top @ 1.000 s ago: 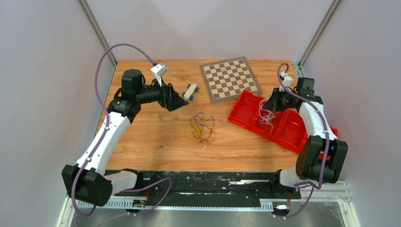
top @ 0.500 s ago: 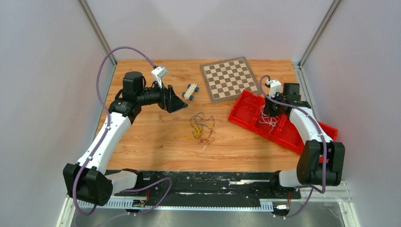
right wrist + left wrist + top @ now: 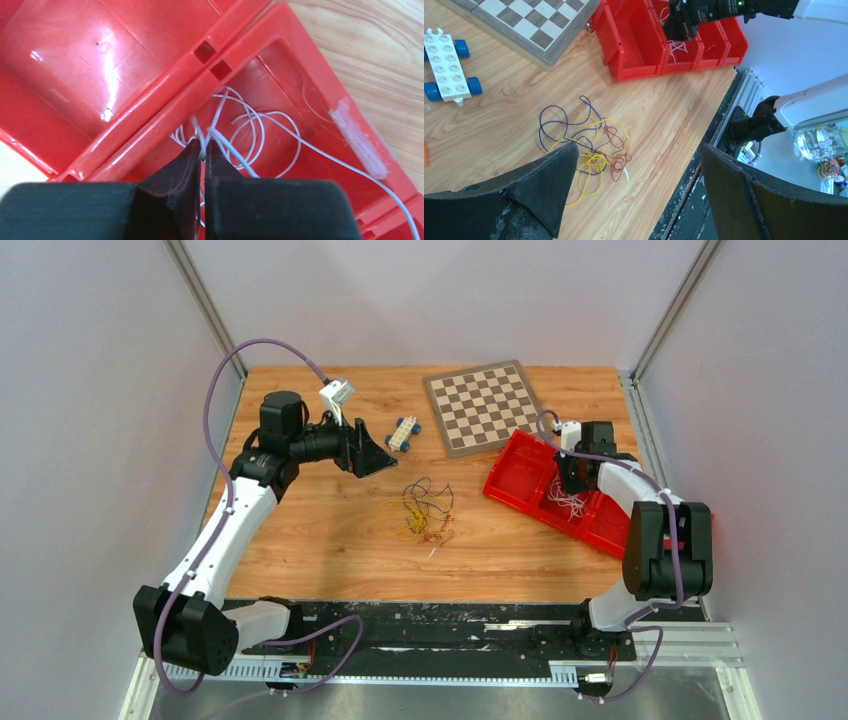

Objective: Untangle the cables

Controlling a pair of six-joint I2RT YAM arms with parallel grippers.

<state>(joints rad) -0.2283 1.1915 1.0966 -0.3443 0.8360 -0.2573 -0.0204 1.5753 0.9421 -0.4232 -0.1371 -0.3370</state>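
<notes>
Looking through the right wrist camera, I see the right gripper (image 3: pixel 202 148) pinched almost fully closed on the white wires (image 3: pixel 252 122), with a strand running down into the thin gap between its tips. The rest of those loops lie in a compartment of the red bin tray (image 3: pixel 165 95), just past a divider wall. The overhead view gives me only a pale scribble under that arm, so the pinch itself shows in the wrist view alone. The left wrist camera adds which bay it is: the second from the tray's end nearest the chessboard (image 3: pixel 531 22).

The left gripper (image 3: pixel 636 150) stands wide apart, holding nothing, above the table (image 3: pixel 664 115). Between its fingers I look down on the tangle of cables (image 3: pixel 586 147): yellow, red and dark strands knotted together on the bare wood, well apart from the tray. The dark ones read as navy here and black from overhead, so I can't settle their colour. A white toy car (image 3: pixel 446 62) with blue wheels sits near the chessboard's corner, and the overhead view places it near the left gripper's tip.
</notes>
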